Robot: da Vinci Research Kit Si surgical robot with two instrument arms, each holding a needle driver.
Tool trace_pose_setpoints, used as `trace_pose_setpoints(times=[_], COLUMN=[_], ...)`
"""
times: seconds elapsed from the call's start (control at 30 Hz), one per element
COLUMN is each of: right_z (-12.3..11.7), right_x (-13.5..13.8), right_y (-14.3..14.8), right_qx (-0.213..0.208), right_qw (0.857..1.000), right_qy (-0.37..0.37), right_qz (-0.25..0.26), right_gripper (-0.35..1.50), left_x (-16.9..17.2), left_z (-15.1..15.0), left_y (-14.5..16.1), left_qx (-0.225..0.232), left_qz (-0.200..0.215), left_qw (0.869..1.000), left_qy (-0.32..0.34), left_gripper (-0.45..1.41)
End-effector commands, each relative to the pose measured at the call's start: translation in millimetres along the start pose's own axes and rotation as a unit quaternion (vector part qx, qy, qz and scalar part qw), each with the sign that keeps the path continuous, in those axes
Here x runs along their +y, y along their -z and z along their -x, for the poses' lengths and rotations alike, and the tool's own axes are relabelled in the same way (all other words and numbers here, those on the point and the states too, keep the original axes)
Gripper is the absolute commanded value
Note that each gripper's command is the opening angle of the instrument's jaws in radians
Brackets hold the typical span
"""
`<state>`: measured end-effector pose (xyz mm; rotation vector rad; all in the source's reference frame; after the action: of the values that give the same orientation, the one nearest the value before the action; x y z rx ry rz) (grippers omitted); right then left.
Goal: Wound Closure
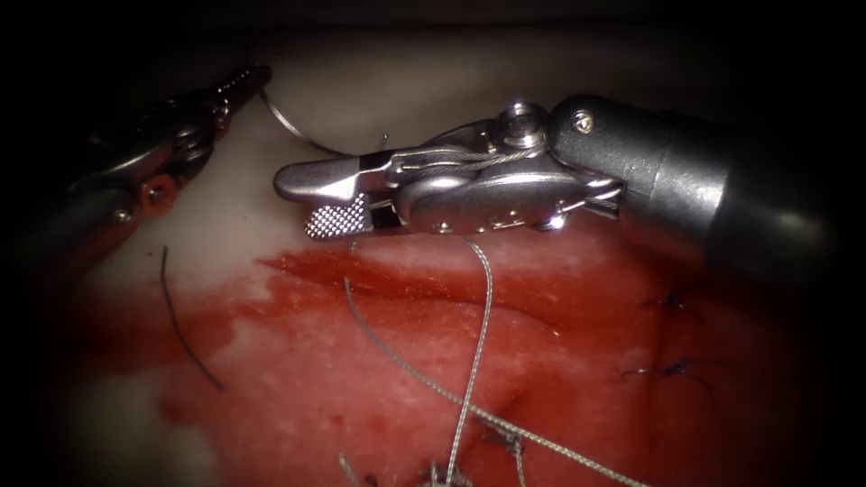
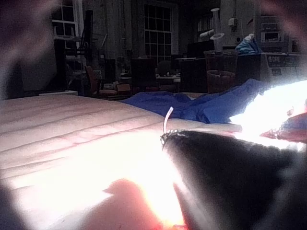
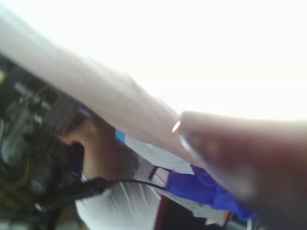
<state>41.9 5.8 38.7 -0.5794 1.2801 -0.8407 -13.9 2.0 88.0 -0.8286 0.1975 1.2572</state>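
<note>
**Needle at left end effector, clear of tissue**

Left end effector point(image 1: 242, 83), toward the far left corner of the tissue point(image 1: 271, 406): clenched, as far as can be made out in the dim light, on one end of the needle point(image 1: 293, 133). Needle out of the tissue, arcing over pale surface beyond the cut point(image 1: 406, 284), its other end running behind the right end effector point(image 1: 327, 200).

Right end effector: released, jaws slightly parted, ridged inner face of the lower one showing, nothing between them. Poised just beyond the cut's left end.

Thread point(image 1: 478, 352): two pale strands crossing over the red fluid point(image 1: 298, 361) toward the near edge. Cut end of thread point(image 1: 180, 326): dark, lying loose, left of the cut. Stitches point(image 1: 672, 335): dark, toward the right edge.
</note>
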Motion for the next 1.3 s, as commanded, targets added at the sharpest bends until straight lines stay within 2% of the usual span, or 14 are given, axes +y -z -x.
trace_pose_setpoints(times=[0.03, 0.13, 0.2, 0.23, 0.3, 0.6, 0.7, 0.77, 0.97, 1.03, 1.17, 1.2, 1.23, 1.3], right_z=[0.5, 1.3, 2.2, 2.4, 2.4, 0.3, -0.2, -0.1, 2.5, 3.6, 4.2, 4.2, 4.1, 3.9], right_x=[0.7, -0.5, -1.4, -1.7, -2.1, -2.9, -2.7, -2.6, -4.0, -5.0, -5.3, -5.3, -5.2, -5.1], right_y=[-0.5, -0.4, 0.1, 0.1, -0.1, -3.3, -4.6, -5.2, -5.9, -6.0, -5.9, -5.9, -6.0, -6.1], right_qx=[-0.041, -0.134, -0.216, -0.231, -0.251, -0.309, -0.327, -0.347, -0.403, -0.429, -0.443, -0.443, -0.439, -0.439], right_qw=[0.999, 0.991, 0.975, 0.971, 0.964, 0.936, 0.929, 0.926, 0.905, 0.894, 0.889, 0.889, 0.892, 0.893], right_qy=[0.003, -0.017, -0.052, -0.065, -0.082, -0.143, -0.145, -0.120, -0.104, -0.093, -0.080, -0.081, -0.085, -0.082], right_qz=[0.005, 0.010, 0.020, 0.023, 0.028, 0.090, 0.098, 0.091, 0.091, 0.087, 0.081, 0.079, 0.068, 0.057], right_gripper=[1.21, 1.21, 1.04, 0.84, 0.74, 1.08, 1.02, 0.91, 0.92, 0.50, 0.45, 0.30, 0.00, -0.17], left_x=[0.5, 0.4, 0.5, 0.5, 0.7, 1.0, 0.9, 0.9, 1.1, 1.1, 1.1, 1.1, 1.1, 1.2], left_z=[-1.7, -2.4, -2.7, -2.7, -2.7, -2.3, -1.8, -1.7, -1.8, -1.7, -1.7, -1.7, -1.7, -1.6], left_y=[-0.2, 0.2, 0.5, 0.5, 0.5, 0.2, -0.1, -0.2, 0.1, 0.1, 0.1, 0.1, 0.1, 0.0], left_qx=[0.006, 0.015, 0.021, 0.024, 0.028, 0.038, 0.040, 0.041, 0.040, 0.040, 0.039, 0.040, 0.040, 0.040], left_qz=[-0.004, -0.023, -0.031, -0.033, -0.032, -0.028, -0.028, -0.029, -0.035, -0.036, -0.036, -0.036, -0.037, -0.036], left_qw=[1.000, 1.000, 0.999, 0.999, 0.999, 0.999, 0.999, 0.998, 0.998, 0.998, 0.998, 0.998, 0.998, 0.998], left_qy=[0.003, 0.013, 0.024, 0.019, 0.018, 0.021, 0.021, 0.023, 0.030, 0.031, 0.032, 0.033, 0.030, 0.027], left_gripper=[-0.45, -0.45, -0.45, -0.45, -0.45, -0.45, -0.45, -0.45, -0.45, -0.45, -0.45, -0.45, -0.45, -0.45])
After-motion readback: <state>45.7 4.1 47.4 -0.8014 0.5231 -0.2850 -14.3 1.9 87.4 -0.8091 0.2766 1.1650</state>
